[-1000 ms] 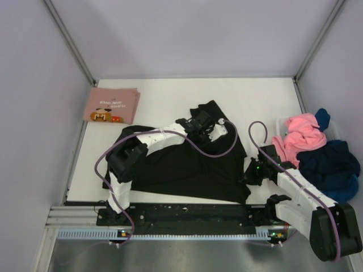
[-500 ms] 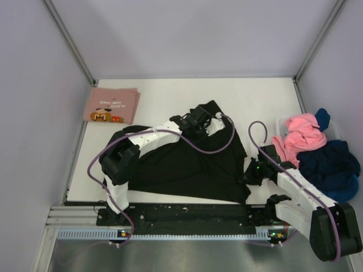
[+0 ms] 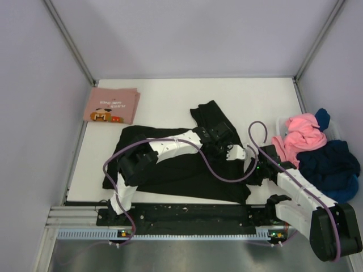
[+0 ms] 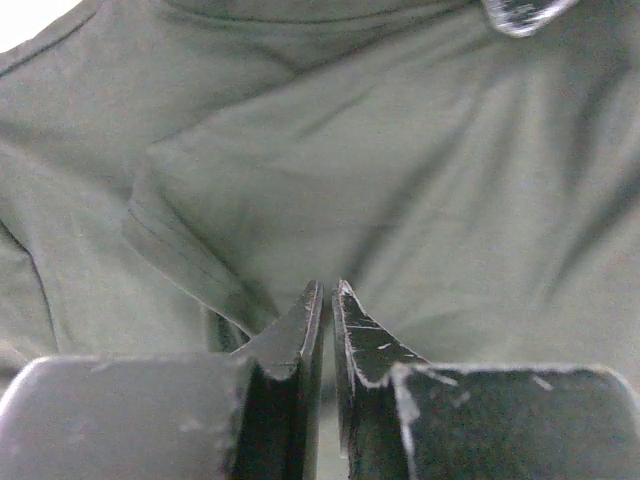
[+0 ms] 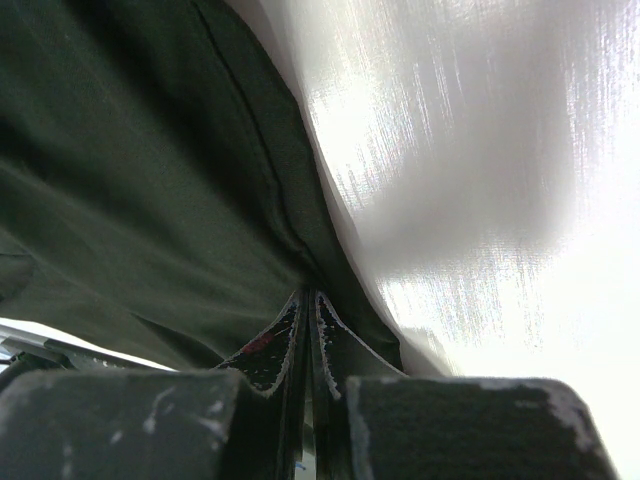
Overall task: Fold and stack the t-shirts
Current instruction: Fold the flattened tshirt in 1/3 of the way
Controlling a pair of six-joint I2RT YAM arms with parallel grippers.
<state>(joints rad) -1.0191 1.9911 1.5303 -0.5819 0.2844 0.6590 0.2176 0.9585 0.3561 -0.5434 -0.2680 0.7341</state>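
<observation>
A black t-shirt (image 3: 170,170) lies spread on the white table (image 3: 170,96); no print shows on it. My left gripper (image 3: 238,154) reaches across to the shirt's right side. In the left wrist view (image 4: 327,290) its jaws are closed to a thin slit, above the dark cloth (image 4: 420,180). My right gripper (image 3: 250,170) sits at the shirt's right edge. In the right wrist view (image 5: 308,295) it is shut on the hem (image 5: 290,220). A folded pink t-shirt with a cartoon print (image 3: 112,105) lies at the far left.
A heap of unfolded shirts sits at the right edge: a pink one (image 3: 300,136), a navy one (image 3: 329,161) and a blue one (image 3: 322,118), over a white bin (image 3: 281,122). Grey walls enclose the table. A metal rail (image 3: 181,218) runs along the near edge.
My left gripper has moved from the shirt's upper sleeve area down and to the right, close to my right gripper. The right arm has stayed put.
</observation>
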